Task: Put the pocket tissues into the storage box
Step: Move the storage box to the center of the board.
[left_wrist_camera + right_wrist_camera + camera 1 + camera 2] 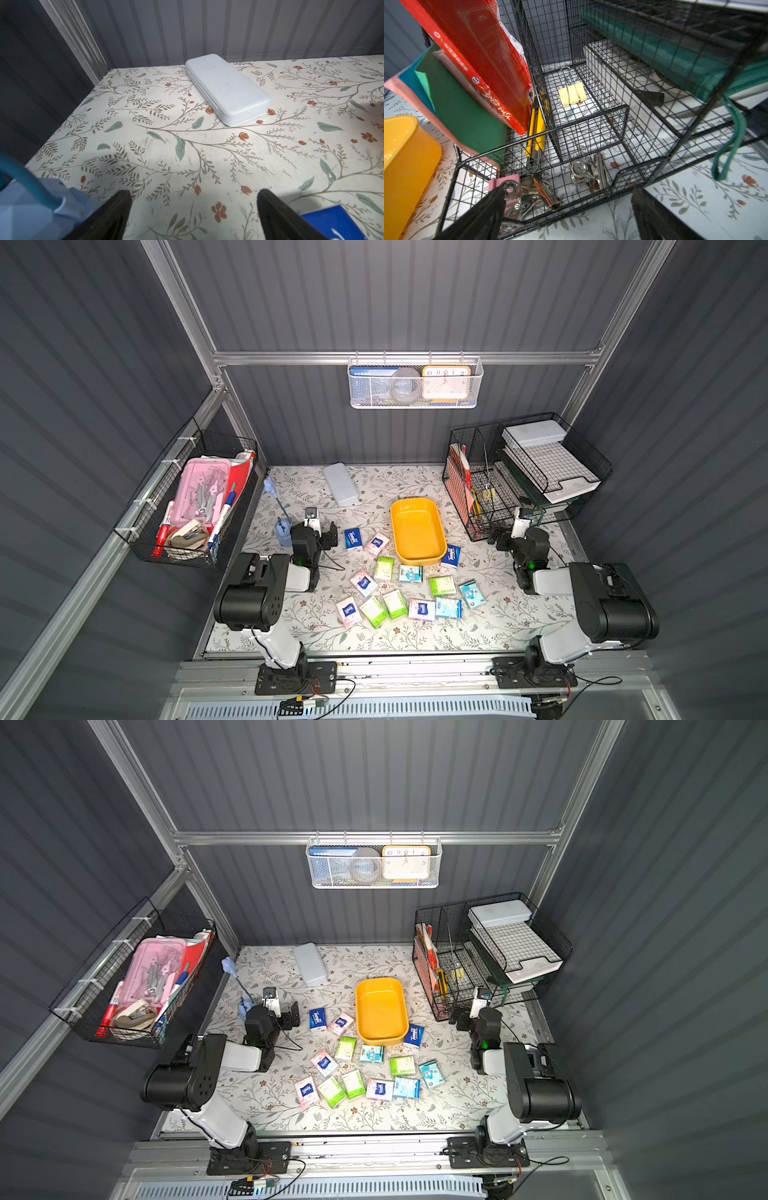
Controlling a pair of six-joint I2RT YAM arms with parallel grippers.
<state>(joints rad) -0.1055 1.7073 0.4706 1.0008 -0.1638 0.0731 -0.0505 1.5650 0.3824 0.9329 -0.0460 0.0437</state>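
The storage box (417, 531) is a yellow tub standing empty mid-table, seen in both top views (380, 1011). Its wall also shows in the right wrist view (406, 158). Several pocket tissues lie flat in front of it: a dark blue one (353, 539), a pink-white one (377, 544), a lime green one (384, 568) and a light blue one (410, 573). Another dark blue packet (451, 556) leans on the box. My left gripper (322, 531) (193, 193) is open over bare table, left of the dark blue packet (336, 222). My right gripper (496, 536) (568, 192) is open at the wire organiser's front.
A grey lidded case (340, 484) (226, 89) lies at the back. A black wire organiser (519, 481) (591, 128) holds books and clips at the right. A blue brush in its holder (283, 531) stands beside my left gripper. A wire basket (191, 506) hangs on the left wall.
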